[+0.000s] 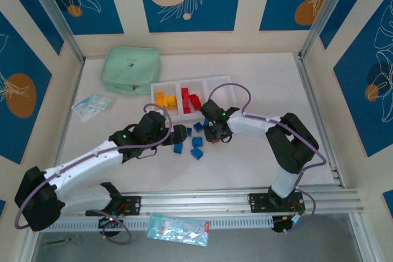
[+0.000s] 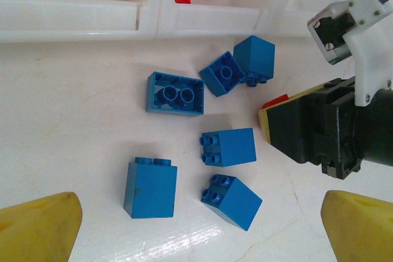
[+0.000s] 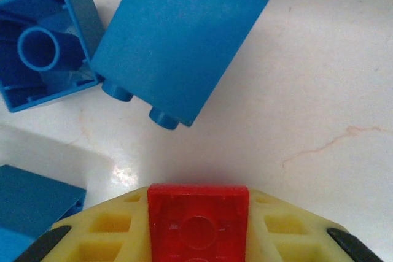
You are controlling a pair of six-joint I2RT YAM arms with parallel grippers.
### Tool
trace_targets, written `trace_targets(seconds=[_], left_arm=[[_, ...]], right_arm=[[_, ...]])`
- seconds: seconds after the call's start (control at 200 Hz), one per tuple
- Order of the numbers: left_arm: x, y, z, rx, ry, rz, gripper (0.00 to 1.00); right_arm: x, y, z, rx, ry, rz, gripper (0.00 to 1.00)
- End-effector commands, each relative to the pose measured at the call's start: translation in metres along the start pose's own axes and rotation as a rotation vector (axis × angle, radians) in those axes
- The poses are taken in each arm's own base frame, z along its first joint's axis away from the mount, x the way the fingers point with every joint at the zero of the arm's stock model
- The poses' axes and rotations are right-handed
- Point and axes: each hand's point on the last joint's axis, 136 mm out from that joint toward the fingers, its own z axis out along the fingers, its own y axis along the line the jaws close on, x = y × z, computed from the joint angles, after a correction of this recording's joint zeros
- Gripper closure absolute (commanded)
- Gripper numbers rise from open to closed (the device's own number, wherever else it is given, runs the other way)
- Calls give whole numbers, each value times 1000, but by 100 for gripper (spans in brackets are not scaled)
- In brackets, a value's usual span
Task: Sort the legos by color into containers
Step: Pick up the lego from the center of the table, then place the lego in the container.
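Mint green zip pouch [image 1: 131, 70] set near the far left corner of the white table [image 1: 258, 164], clear packet [image 1: 93, 106] laid by its left edge, printed plastic packet [image 1: 178, 229] laid along the near edge.

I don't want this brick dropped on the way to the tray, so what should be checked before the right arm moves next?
1. The right claw is shut on the red brick: ok.
2. That brick sits centred between the yellow fingers: ok.
3. The nearby blue bricks lie apart from the held brick: ok.
4. The held brick is lifted clear of the table: cannot tell.
5. The middle compartment holds red pieces and seems to have room: ok.
6. The left claw is open, holds nothing and is off to the side of the likely route: ok.
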Motion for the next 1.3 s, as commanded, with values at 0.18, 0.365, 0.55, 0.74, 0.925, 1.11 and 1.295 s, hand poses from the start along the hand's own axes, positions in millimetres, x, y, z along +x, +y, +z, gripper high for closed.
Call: trace_targets(seconds=[0.18, 0.365, 0.55, 0.74, 0.925, 1.11, 1.295], left_arm=[[-11, -12, -10, 34, -24, 42, 1], [-15, -8, -19, 30, -35, 47, 1], [-20, 6, -29, -2, -48, 41, 1], [-25, 25, -38, -43, -48, 22, 1], [-28, 38, -39, -72, -48, 8, 1], [-30, 43, -37, -75, -46, -14, 1], [-32, 46, -38, -82, -47, -21, 1]], right_arm=[[-9, 3, -46, -30, -71, -3, 79], [-35, 13, -66, -49, -131, -46, 79], [-78, 29, -71, -63, -180, -61, 80], [-131, 40, -62, -78, -220, -41, 80], [-178, 43, -49, -83, -254, -15, 80], [-213, 35, -27, -62, -250, 26, 75], [-228, 38, -35, -69, -279, 12, 59]])
